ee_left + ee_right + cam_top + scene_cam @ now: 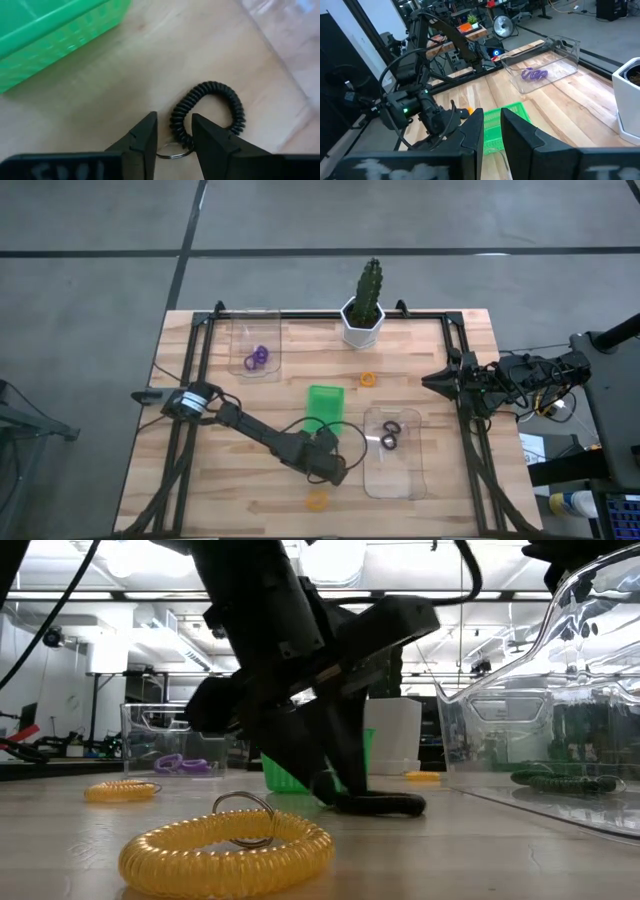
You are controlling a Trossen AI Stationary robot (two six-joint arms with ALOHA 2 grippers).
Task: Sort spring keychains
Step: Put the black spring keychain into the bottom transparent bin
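Grey floor [90,290] with dark seams, bright ceiling lights [150,560], cluttered workbenches [470,35] behind

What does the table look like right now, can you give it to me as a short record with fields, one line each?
left gripper: open, fingers astride a black spring keychain lying on the table, beside the green tray
right gripper: waiting at the table's right edge
purple keychains: in the far-left clear tray
black keychains: in the near-right clear tray
orange keychains: loose on the table, one near the front edge, one by the potted cactus
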